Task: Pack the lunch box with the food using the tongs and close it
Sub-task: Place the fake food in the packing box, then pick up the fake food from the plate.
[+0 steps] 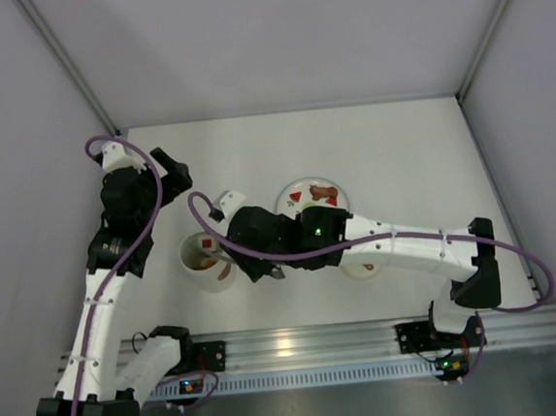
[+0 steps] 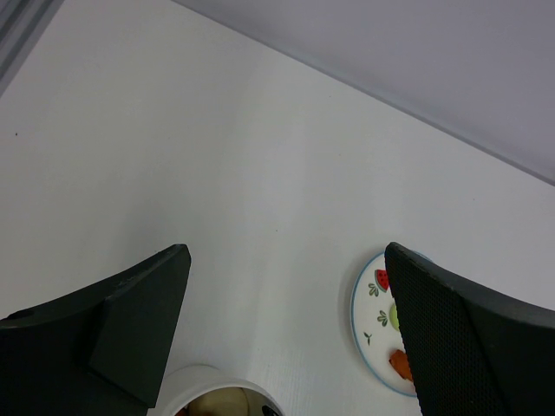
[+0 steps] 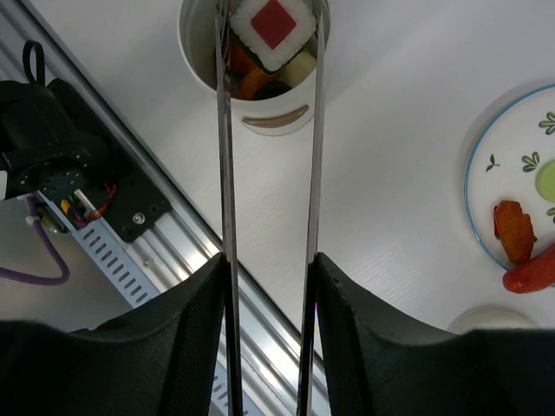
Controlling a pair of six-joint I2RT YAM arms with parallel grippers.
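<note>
The tongs (image 3: 225,173) sit pinched in the right claw (image 3: 270,269), tips flanking a white-and-red food piece (image 3: 273,26) over the lunch box (image 3: 269,108).

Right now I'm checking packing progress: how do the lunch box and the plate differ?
The lunch box is a tall walled tub, plain but for a brown mark; the plate is flat, blue-rimmed, with printed decoration. The lunch box is piled with food, the tongs reaching over it; the plate shows several pieces. Both are white and round.
</note>
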